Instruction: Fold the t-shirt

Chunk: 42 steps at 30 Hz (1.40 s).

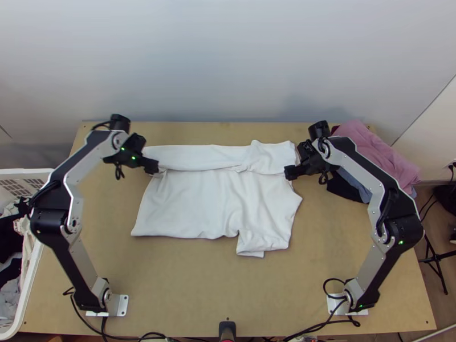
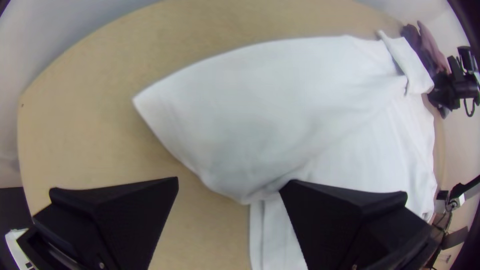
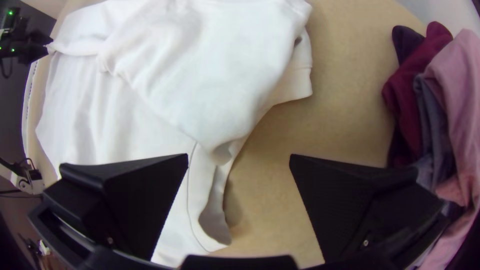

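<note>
The white t-shirt (image 1: pixel 199 199) lies on the table, its far part folded over toward the near side in a long strip. At its left edge is my left gripper (image 1: pixel 149 165), and in the left wrist view that gripper (image 2: pixel 228 184) stands open, one finger over the folded edge of the t-shirt (image 2: pixel 270 110). My right gripper (image 1: pixel 292 170) is at the right edge of the cloth. The right wrist view has this gripper (image 3: pixel 239 159) open, with a bunched corner of the t-shirt (image 3: pixel 200 95) beyond the gap between its fingers.
Folded pink, dark red and dark clothes (image 1: pixel 373 151) are piled at the table's far right corner. A white basket (image 1: pixel 35 268) with clothes stands off the left edge. Bare table (image 1: pixel 194 285) lies in front of the t-shirt.
</note>
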Tool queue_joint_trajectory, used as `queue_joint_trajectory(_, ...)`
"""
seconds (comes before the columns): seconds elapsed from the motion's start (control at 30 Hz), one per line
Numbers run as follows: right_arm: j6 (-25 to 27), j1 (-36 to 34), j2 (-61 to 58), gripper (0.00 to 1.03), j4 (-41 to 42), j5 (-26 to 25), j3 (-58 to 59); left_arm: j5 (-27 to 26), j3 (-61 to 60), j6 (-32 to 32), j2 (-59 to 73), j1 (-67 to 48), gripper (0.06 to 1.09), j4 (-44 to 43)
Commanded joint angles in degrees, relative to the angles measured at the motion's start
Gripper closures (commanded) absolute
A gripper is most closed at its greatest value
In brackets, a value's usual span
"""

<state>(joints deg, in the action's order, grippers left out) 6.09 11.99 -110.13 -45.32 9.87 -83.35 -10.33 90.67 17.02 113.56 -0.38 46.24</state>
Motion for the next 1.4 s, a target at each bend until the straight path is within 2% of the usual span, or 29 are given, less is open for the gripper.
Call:
queue_joint_trajectory(0.0, 0.68, 0.05, 2.64, 0.03, -2.32, -0.02, 0.38, 0.04, 3.63, 2.67, -1.85, 5.04, 0.10, 0.61)
queue_joint_trajectory(0.13, 1.38, 0.14, 5.89, 0.03, -4.87, -0.11, 2.67, 5.23, 4.42, 7.24, -3.17, 7.06, 0.10, 0.96)
queue_joint_trajectory(0.37, 2.09, 1.11, 14.94, 0.04, -6.36, -0.11, 9.17, 5.41, -9.11, 12.96, -15.56, 4.07, 0.10, 1.05)
queue_joint_trajectory(0.5, 2.00, 2.69, 18.63, 0.04, -8.29, -0.11, 13.21, 5.41, -17.99, 13.22, -23.38, 1.17, 0.10, -0.80)
queue_joint_trajectory(0.7, 2.09, 8.75, 23.38, 0.04, -8.64, -0.20, 19.98, 5.49, -29.85, 14.98, -35.34, -8.06, 0.10, -3.08)
queue_joint_trajectory(0.8, 1.47, 12.09, 25.22, 0.04, -8.91, -0.29, 21.65, 5.58, -34.51, 16.91, -35.95, -11.66, 0.11, -2.91)
queue_joint_trajectory(1.03, 0.68, 18.95, 29.88, 0.07, -10.75, -0.29, 26.49, 7.34, -42.60, 16.38, -44.65, -21.50, 0.11, -2.03)
queue_joint_trajectory(1.2, 4.55, 22.11, 30.32, 0.07, -10.67, -0.55, 30.70, 7.78, -45.23, 17.88, -46.06, -22.21, 0.11, -2.56)
queue_joint_trajectory(1.37, 5.25, 23.61, 30.67, 0.10, -11.11, -0.55, 30.27, 10.15, -50.33, 20.43, -45.71, -23.52, 0.11, -9.24)
